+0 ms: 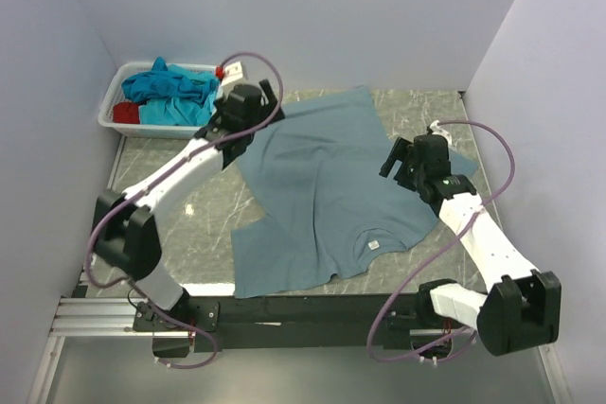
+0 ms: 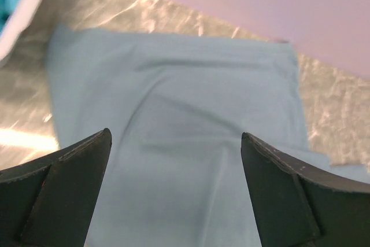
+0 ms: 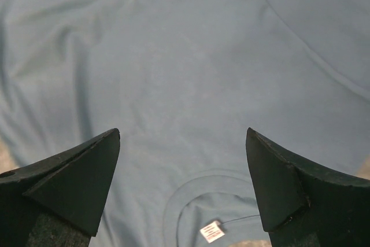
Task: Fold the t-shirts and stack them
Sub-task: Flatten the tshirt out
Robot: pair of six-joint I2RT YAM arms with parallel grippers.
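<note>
- The grey-blue shirt [image 1: 322, 186] lies spread on the table [image 1: 189, 224]. Its collar and white label [image 1: 373, 244] point toward the near edge and its hem toward the far wall. It has soft wrinkles but no fold that I can make out.
- The left gripper [image 2: 174, 137] hangs over the shirt's far-left part, close to the basket [image 1: 106, 113]. Its jaws are wide apart with nothing between them.
- The right gripper [image 3: 182, 134] hangs over the shirt's right side (its wrist view shows the collar and label just below). It too is fully spread and empty.
- A turquoise shirt [image 1: 170, 87] and a red shirt [image 1: 125, 113] sit bunched in the basket at the far-left corner.
- The task looks barely begun: one shirt is laid out and nothing more. Every fold on it remains, then the basket's shirts, and no stack exists.
</note>
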